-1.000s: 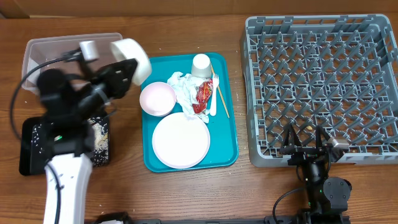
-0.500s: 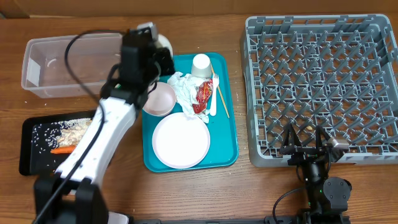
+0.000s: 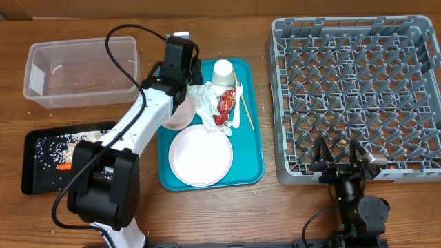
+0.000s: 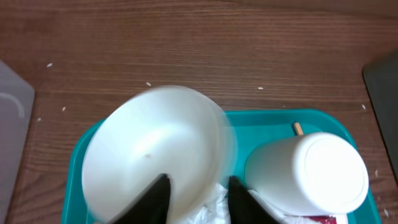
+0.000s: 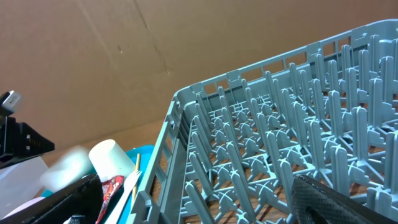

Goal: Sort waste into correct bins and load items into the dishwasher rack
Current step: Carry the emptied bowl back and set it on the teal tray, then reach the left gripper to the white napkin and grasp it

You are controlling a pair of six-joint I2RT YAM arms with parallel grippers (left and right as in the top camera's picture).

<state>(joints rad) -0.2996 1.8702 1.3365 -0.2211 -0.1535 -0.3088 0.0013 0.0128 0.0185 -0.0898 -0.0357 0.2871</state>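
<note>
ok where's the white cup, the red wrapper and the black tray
white cup (image 3: 222, 70): overhead view, on its round top end
red wrapper (image 3: 225, 107): overhead view, on the middle of the shiny wrapper
black tray (image 3: 38, 180): overhead view, on the bare floor near its lower left corner

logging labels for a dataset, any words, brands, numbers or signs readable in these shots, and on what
No text can be read in any view.
red wrapper: any print is too small and blurred to read.
white cup, plate, teal tray, grey rack, clear tub: no markings visible.
</note>
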